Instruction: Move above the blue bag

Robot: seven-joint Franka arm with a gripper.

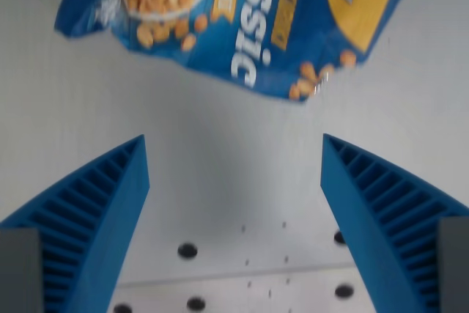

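Looking down past the gripper (234,181), its two blue fingers (95,218) are spread wide with nothing between them, just bare table (234,130) with a few bolt holes (187,250). The blue bag (242,12) lies ahead toward the top of the wrist view, apart from the fingertips, long axis running left-right. I'd guess it needs to move forward to get over it.
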